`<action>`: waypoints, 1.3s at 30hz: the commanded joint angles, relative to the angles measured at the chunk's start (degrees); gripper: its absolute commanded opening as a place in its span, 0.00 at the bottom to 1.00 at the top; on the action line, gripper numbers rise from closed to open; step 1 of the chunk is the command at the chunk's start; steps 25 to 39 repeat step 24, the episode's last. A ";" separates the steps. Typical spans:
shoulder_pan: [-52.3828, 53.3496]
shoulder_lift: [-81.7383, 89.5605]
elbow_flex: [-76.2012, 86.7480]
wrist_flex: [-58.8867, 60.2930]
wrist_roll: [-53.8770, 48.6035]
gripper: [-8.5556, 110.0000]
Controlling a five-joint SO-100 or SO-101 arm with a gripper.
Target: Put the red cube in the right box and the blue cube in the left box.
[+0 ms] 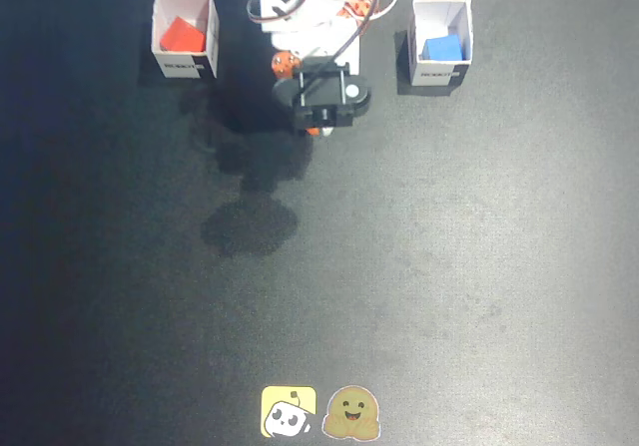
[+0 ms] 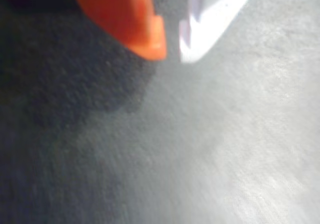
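Observation:
In the fixed view the red cube lies inside the white open-top box at the view's upper left. The blue cube lies inside the matching white box at the upper right. The arm is folded back at the top centre between the two boxes, and my gripper points down at the dark mat just in front of the base. In the wrist view my gripper shows an orange finger and a white finger with tips nearly together and nothing between them.
The white and orange arm base with its cables stands at the top centre. Two stickers, one yellow and one brown, lie at the mat's near edge. The black mat spreads across the whole table.

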 commanded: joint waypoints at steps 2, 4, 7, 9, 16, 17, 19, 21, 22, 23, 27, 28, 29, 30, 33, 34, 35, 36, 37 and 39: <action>0.53 0.62 -0.26 0.18 -1.76 0.08; 0.53 0.62 -0.18 0.18 -1.76 0.08; 0.00 0.62 -0.18 0.18 -1.76 0.08; 0.18 0.62 -0.18 0.18 -1.49 0.08; 0.44 0.62 -0.18 0.18 -1.67 0.08; 0.44 0.62 -0.18 0.18 -1.67 0.08; 0.44 0.62 -0.18 0.18 -1.67 0.08; 0.44 0.62 -0.18 0.18 -1.67 0.08; 0.44 0.62 -0.18 0.18 -1.67 0.08; 0.44 0.62 -0.18 0.18 -1.67 0.08; 0.44 0.62 -0.18 0.18 -1.67 0.08; 0.44 0.62 -0.18 0.18 -1.67 0.08; 0.44 0.62 -0.18 0.18 -1.67 0.08; 0.44 0.62 -0.18 0.18 -1.67 0.08; 0.44 0.62 -0.18 0.18 -1.67 0.08; 0.44 0.62 -0.18 0.18 -1.67 0.08; 0.44 0.62 -0.18 0.18 -1.67 0.08; 0.44 0.62 -0.18 0.18 -1.67 0.08; 0.44 0.62 -0.18 0.18 -1.67 0.08; 0.44 0.62 -0.18 0.18 -1.67 0.08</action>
